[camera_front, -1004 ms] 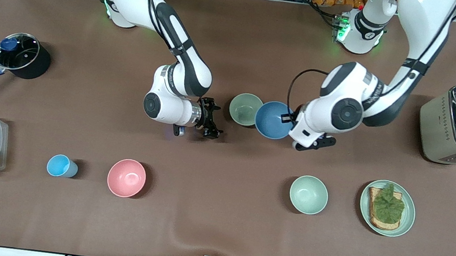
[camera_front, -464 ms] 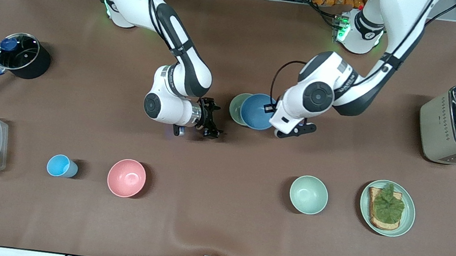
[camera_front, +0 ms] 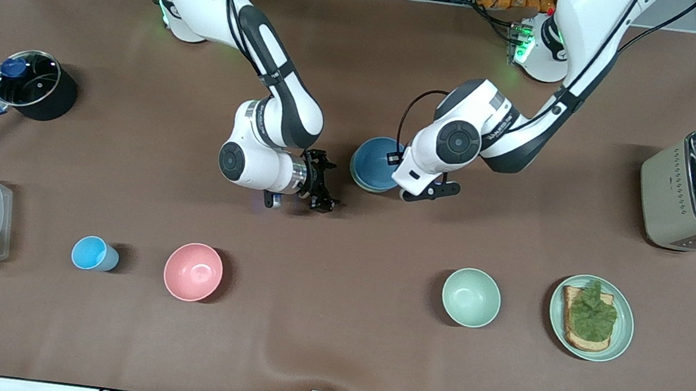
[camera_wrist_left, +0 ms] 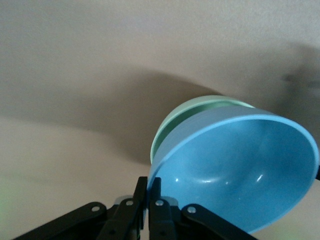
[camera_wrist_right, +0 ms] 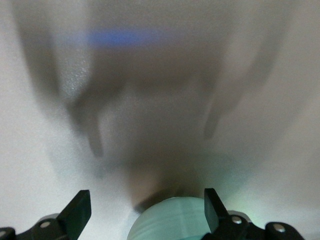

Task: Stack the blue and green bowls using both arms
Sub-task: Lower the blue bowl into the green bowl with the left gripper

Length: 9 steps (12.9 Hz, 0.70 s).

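Brown cloth covers the table point(camera_front: 329, 352). At its middle the blue bowl point(camera_front: 376, 162) is carried by its rim, pinched in the clenched left gripper point(camera_wrist_left: 148, 200), right over the green bowl point(camera_wrist_left: 192, 107), whose edge shows beneath it. The right gripper point(camera_front: 324, 186) waits beside them with fingers spread, holding nothing. Rims should be levelled and centred before the pinch is released, so the bowl nests without tipping
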Tool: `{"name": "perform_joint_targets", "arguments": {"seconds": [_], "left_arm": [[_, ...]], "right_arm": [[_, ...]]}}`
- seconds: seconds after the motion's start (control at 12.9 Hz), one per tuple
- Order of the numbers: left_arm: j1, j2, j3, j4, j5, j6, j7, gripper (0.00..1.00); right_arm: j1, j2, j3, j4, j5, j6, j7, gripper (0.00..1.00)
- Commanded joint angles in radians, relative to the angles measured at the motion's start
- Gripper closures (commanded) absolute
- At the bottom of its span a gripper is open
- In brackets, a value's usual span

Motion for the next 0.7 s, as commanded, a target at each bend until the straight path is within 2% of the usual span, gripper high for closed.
{"name": "perform_joint_targets", "arguments": {"seconds": [0.0,0.62], "left_arm": [[-0.013,0.012,0.002,-0.018,-0.023,0.049,-0.013,1.0],[-0.024,0.041,0.004,-0.026,-0.02,0.08,-0.012,1.0]], "right_arm": [[-0.01,-0.009,0.009,-0.008,0.023,0.006,-0.008,0.0],[-0.011,-0.009,0.009,-0.008,0.023,0.003,-0.009,0.0]]}}
